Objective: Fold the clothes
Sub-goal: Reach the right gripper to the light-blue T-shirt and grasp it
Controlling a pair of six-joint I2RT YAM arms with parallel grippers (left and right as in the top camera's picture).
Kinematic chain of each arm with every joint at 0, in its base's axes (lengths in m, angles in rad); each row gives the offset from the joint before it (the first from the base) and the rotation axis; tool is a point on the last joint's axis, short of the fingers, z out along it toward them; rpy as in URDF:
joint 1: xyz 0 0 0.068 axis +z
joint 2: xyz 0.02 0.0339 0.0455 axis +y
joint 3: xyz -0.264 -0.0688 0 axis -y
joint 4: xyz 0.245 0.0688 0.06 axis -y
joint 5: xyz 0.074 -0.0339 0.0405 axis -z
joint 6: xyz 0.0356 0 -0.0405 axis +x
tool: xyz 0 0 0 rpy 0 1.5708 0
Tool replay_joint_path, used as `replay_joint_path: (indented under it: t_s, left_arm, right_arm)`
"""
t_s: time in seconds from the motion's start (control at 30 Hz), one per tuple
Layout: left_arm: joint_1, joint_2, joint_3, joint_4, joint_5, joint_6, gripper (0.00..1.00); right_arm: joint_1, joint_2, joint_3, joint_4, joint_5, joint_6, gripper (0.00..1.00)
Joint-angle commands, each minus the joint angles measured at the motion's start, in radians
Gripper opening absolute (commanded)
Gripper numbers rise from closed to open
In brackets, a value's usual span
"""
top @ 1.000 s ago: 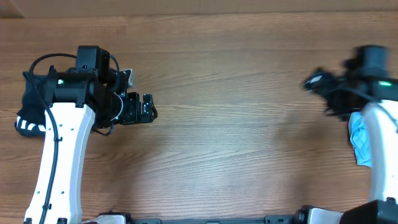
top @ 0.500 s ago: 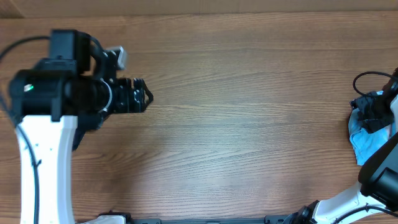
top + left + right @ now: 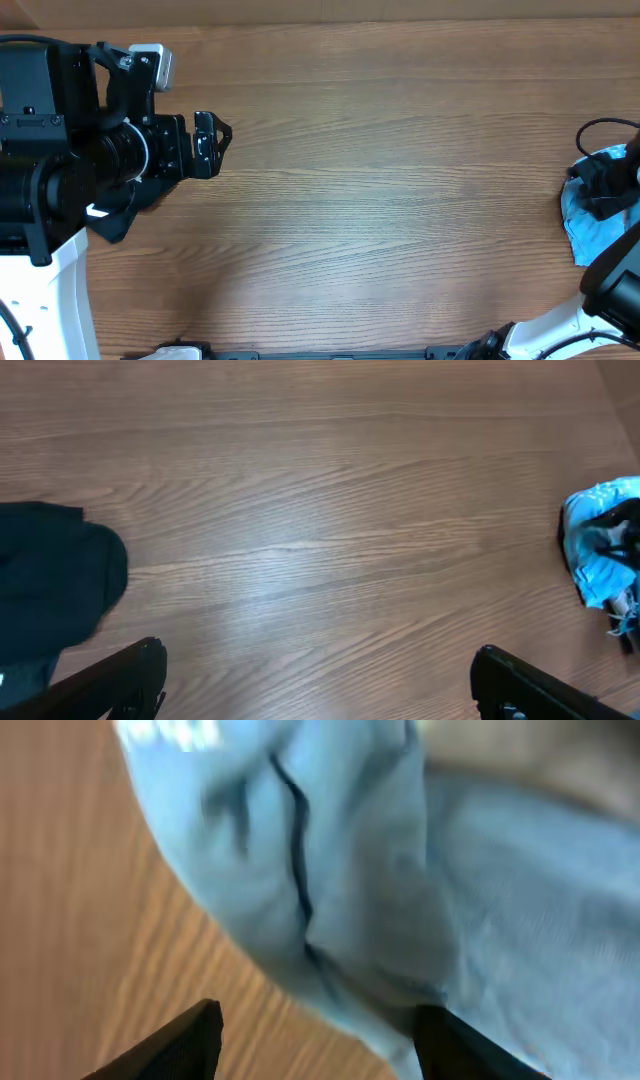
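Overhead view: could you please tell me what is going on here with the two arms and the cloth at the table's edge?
Clothes folding has hardly begun. The right pincer is down at the crumpled light-blue T-shirt at the right edge of the table. Its fingers are apart around a bunch of the cloth and not closed on it. The left pincer hangs wide open over bare wood, holding nothing. A dark garment lies just beside it.

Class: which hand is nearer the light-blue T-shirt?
Right. The right hand is directly over the light-blue T-shirt; the left hand is far across the table.
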Motion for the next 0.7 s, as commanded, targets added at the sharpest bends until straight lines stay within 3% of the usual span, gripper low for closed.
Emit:
replay_joint_path:
  t_s: [0.0, 0.17, 0.2, 0.23, 0.3, 0.43, 0.53, 0.67]
  left_arm:
    - [0.005, 0.004, 0.014, 0.005, -0.035, 0.030, 1.00]
    - [0.005, 0.021, 0.013, 0.006, -0.035, 0.030, 1.00]
    - [0.005, 0.024, 0.013, 0.006, -0.035, 0.030, 1.00]
    - [0.005, 0.029, 0.013, 0.006, -0.035, 0.030, 1.00]
    - [0.005, 0.035, 0.013, 0.006, -0.035, 0.030, 1.00]
    - [0.005, 0.042, 0.013, 0.005, -0.035, 0.030, 1.00]
    - [0.005, 0.043, 0.013, 0.005, -0.035, 0.035, 1.00]
    - [0.005, 0.043, 0.013, 0.006, -0.036, 0.050, 1.00]
  right_arm:
    - [-0.010, -0.014, 0.015, 0.033, -0.089, -0.089, 0.66]
    - [-0.010, -0.013, -0.006, -0.013, 0.090, 0.026, 0.72]
    - [-0.010, -0.013, -0.006, -0.003, 0.051, 0.022, 0.72]
    - [-0.010, -0.014, -0.005, 0.060, -0.217, -0.169, 0.71]
    - [-0.010, -0.014, -0.005, 0.085, -0.390, -0.272, 0.71]
    - [-0.017, -0.014, -0.005, 0.066, -0.264, -0.203, 0.74]
    - [-0.058, -0.016, -0.005, 0.075, -0.368, -0.243, 0.73]
    - [-0.121, -0.038, -0.005, 0.062, -0.348, -0.187, 0.74]
